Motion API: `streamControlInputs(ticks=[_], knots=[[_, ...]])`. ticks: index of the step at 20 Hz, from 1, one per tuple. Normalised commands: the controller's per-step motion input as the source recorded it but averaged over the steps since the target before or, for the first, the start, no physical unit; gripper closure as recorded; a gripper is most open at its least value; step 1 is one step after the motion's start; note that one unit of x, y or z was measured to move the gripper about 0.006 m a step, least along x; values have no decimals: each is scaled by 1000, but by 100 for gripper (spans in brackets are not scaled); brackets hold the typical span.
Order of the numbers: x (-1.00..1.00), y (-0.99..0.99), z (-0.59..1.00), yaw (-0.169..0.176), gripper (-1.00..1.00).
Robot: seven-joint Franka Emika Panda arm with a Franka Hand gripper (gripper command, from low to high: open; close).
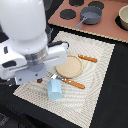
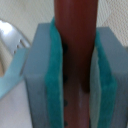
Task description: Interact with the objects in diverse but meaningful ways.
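Both pads [image 2: 55,75] of the tool [image 2: 76,75] are pinching the sausage [image 2: 75,35] mid-length. Looks like light, stiff, slick plastic, so a centered grip seems smart.

- A black tabletop [image 1: 107,95] carries everything.
- A cream woven placemat [image 1: 97,57] lies across the frame's middle.
- A pink toy stove board [image 1: 107,29] lies at the upper right, its near edge just beside the placemat's far edge.
- A beige bowl [image 1: 123,17] sits at the right edge; whether it rests on the board or the tabletop is unclear.
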Motion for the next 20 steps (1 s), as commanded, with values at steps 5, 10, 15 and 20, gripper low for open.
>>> streamControlInputs(ticks=[5,10,15,20], knots=[[11,-193,-441,16,100],[0,-162,-426,7,-100],[-1,-147,-377,0,-100],[-136,-120,553,0,-100]])
